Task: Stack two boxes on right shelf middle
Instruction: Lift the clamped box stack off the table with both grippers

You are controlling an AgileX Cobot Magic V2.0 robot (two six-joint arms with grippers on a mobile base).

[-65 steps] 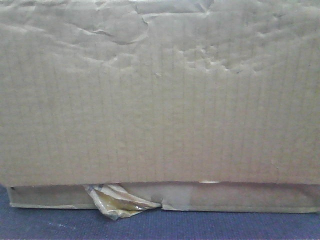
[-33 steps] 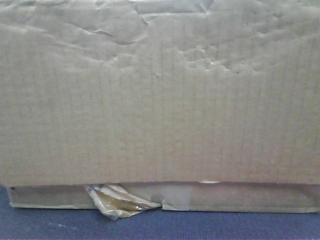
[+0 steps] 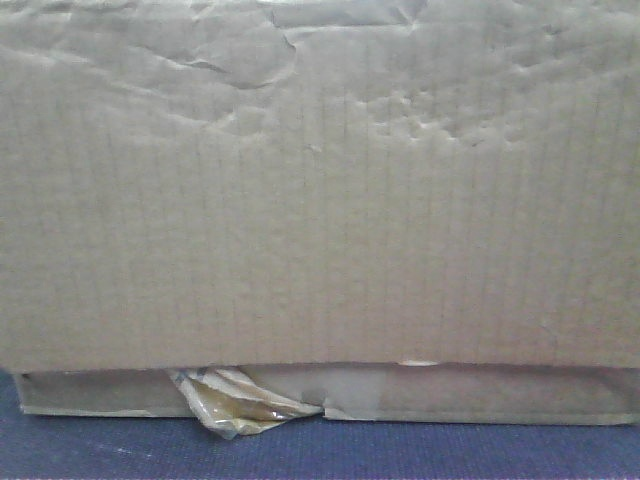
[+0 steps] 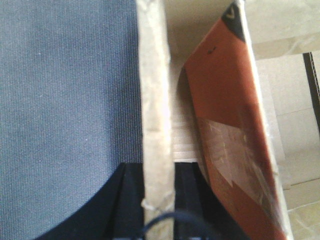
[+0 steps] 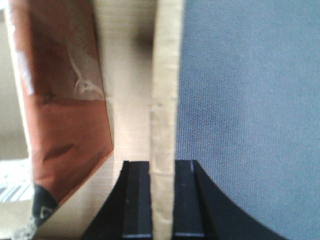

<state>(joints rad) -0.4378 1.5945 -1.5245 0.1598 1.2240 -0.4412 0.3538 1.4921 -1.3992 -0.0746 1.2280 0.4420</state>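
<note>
Little of the room shows, but it reads as a storage or packing space rather than a home. A dented cardboard box fills the front view, with a tuft of tape at its lower left and plain blue cloth along the bottom. In the left wrist view, pale tile-like panels line the right edge, beyond a taped orange-brown flap.
</note>
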